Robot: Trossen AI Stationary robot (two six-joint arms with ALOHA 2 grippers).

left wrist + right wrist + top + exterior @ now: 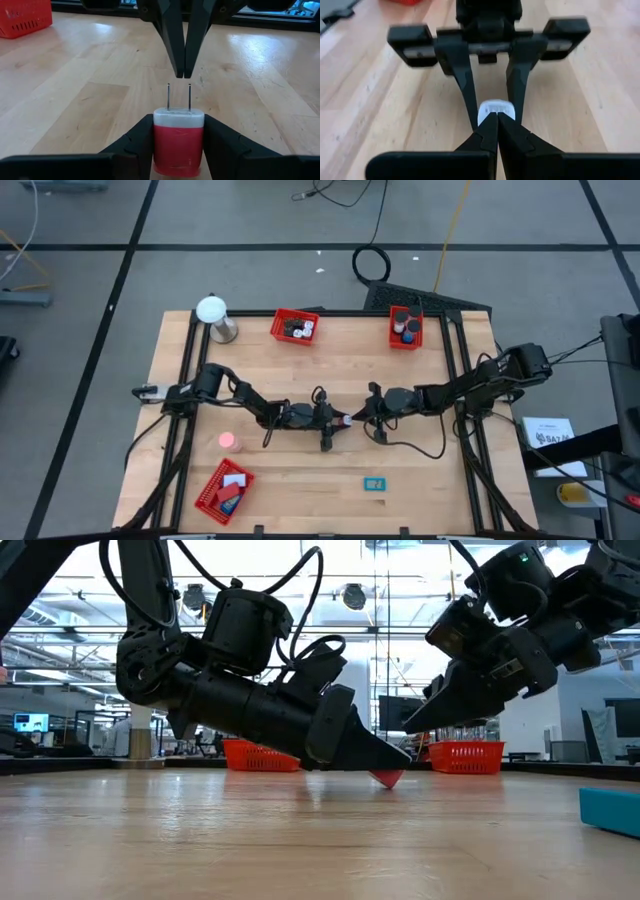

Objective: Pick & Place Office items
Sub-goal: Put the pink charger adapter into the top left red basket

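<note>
We see the left end effector (pixel 177 150) clamped on a red-and-white plug (pixel 178 140) mid-surface (pixel 420 470), right end effector (pixel 496 131) pinched closed just beyond the plug's prongs (pixel 168 96).

Robotics lab: monitors (pixel 30 723), benches, ceiling lights beyond.

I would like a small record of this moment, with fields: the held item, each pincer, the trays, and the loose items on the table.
held item: red and white plug adapter, two metal prongs pointing forward, low over the table centre
left pincer: shut on the adapter's sides
right pincer: fingers together, tips just in front of the prongs, facing the left pincer
trays: three red mesh trays, two at the far edge, one near the left front corner
loose items: pink object; blue flat piece
other: white ball on silver stand
</note>
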